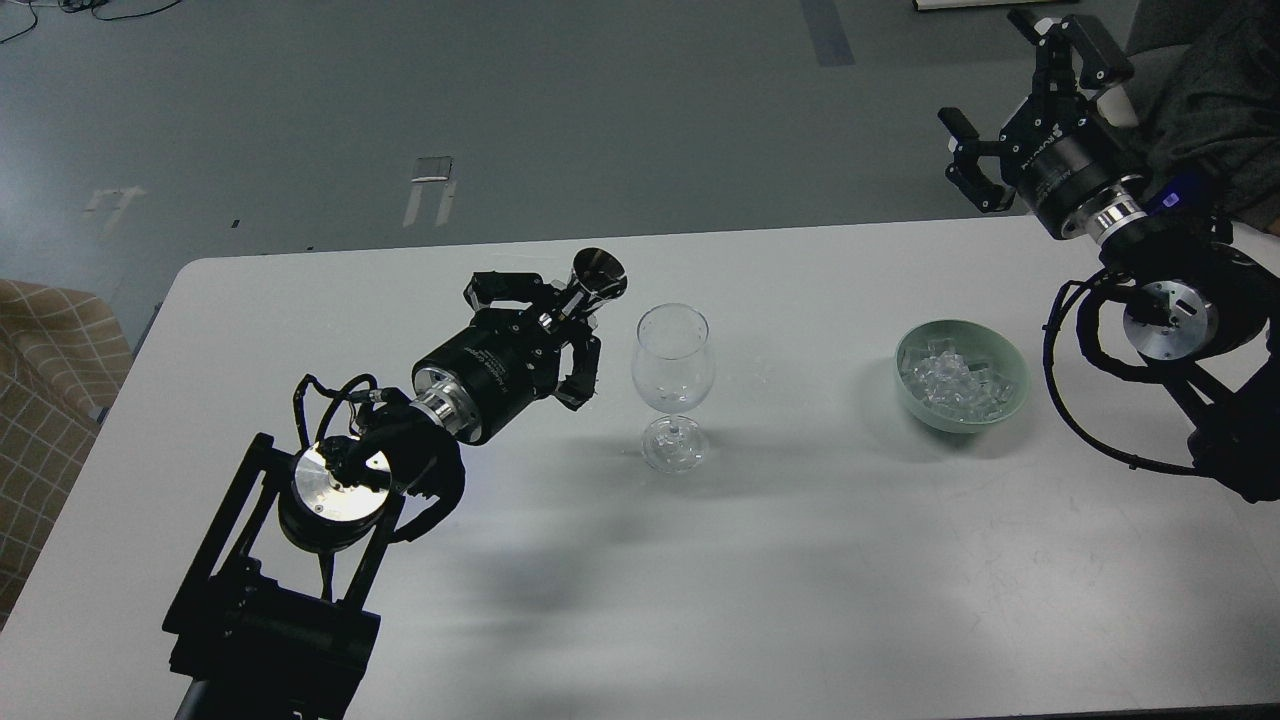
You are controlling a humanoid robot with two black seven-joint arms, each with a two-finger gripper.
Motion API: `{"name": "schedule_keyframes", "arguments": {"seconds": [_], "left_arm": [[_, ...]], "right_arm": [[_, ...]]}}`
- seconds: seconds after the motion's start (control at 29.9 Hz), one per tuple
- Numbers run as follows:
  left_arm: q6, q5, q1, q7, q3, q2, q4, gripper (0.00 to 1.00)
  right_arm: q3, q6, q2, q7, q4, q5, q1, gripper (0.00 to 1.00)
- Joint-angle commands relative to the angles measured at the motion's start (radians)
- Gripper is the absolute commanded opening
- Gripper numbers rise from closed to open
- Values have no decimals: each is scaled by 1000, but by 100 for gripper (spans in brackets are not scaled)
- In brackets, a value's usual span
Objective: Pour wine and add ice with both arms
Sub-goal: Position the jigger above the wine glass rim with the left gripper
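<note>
A clear stemmed glass (673, 385) stands upright and empty at the table's middle. My left gripper (560, 315) is shut on a small steel measuring cup (597, 276), held tilted just left of the glass's rim, its mouth turning toward the glass. A heap of clear ice cubes (955, 380) lies in a pale green bowl (1008, 400) to the right. My right gripper (1010, 90) is open and empty, raised beyond the table's far right edge, above and behind the bowl.
The white table (800, 560) spreads in front of the glass and bowl. A checked cloth seat (45, 360) stands off the table's left edge. Grey floor lies beyond the far edge.
</note>
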Motion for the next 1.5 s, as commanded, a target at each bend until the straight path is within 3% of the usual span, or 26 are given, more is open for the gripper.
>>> {"name": "schedule_keyframes", "arguments": {"seconds": [0.0, 1.47], "left_arm": [[2, 11, 4, 2, 3, -1, -24, 0], [2, 384, -66, 3, 123, 8, -37, 0]], "right_arm": [[0, 0, 0, 0, 0, 0, 0, 100], [0, 0, 0, 2, 1, 0, -2, 100]]}}
